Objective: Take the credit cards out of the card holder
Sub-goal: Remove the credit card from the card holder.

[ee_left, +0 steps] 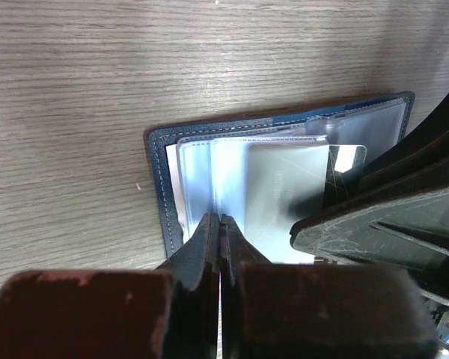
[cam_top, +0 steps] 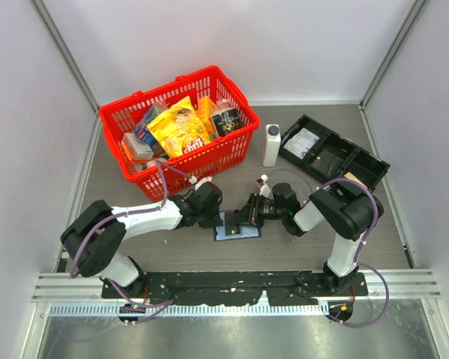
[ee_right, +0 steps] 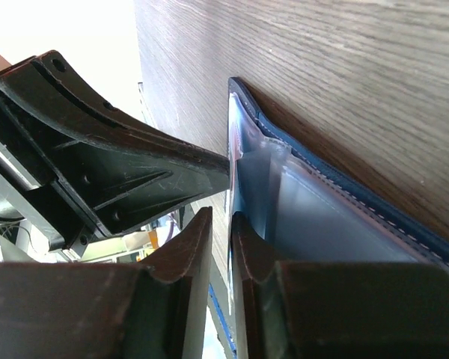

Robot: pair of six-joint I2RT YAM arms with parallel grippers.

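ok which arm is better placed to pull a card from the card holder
right. the right gripper has its jaws either side of a thin sleeve edge on the card holder; the left gripper is shut, pressing on it

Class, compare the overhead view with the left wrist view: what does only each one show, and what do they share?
Only the overhead view shows the red basket of packets, the white bottle and the black tray. Only the left wrist view shows the clear sleeves inside the card holder and its stitched border. Both show the open blue card holder on the wooden table, with the left gripper and right gripper at it.
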